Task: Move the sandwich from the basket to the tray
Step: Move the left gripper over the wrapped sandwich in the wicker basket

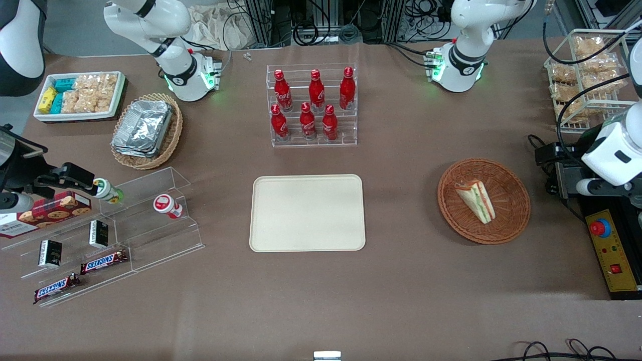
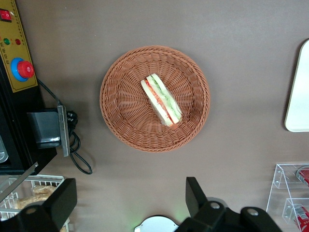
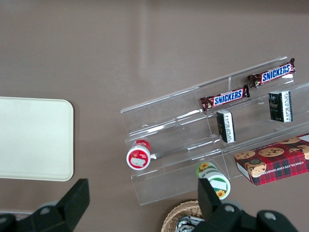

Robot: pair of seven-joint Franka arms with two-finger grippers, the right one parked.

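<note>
Plainly, the sandwich point(image 1: 476, 200) lay on its side in the basket point(image 1: 516, 210), filling edge up, near the middle of the weave and touching nothing else. The gripper point(image 2: 130, 205) hung high above the basket, toward the working arm's end of the table, its two fingers point(image 2: 195, 195) spread wide and holding nothing.

The likeliest trouble was a poor grip. The wedge was narrow and ran at a slant across the basket, so a descent without matching that slant might have caught a corner only and let the bread twist or slip free. Squeezing too hard could have crushed the soft bread or pushed the filling out. A finger coming down too low might have snagged the wicker and dragged the light basket along.

The tray point(image 1: 307, 212) sat flat and bare, well apart from the basket and nearer the table's middle. Farther from the front camera than the tray, a clear tiered rack point(image 1: 313, 140) held six red bottles point(image 1: 307, 120). Toward the parked arm's end, a tan wicker basket point(image 1: 170, 138) carried stacked foil trays point(image 1: 143, 128), and a white bin point(image 1: 42, 115) held snack packets point(image 1: 90, 93).
</note>
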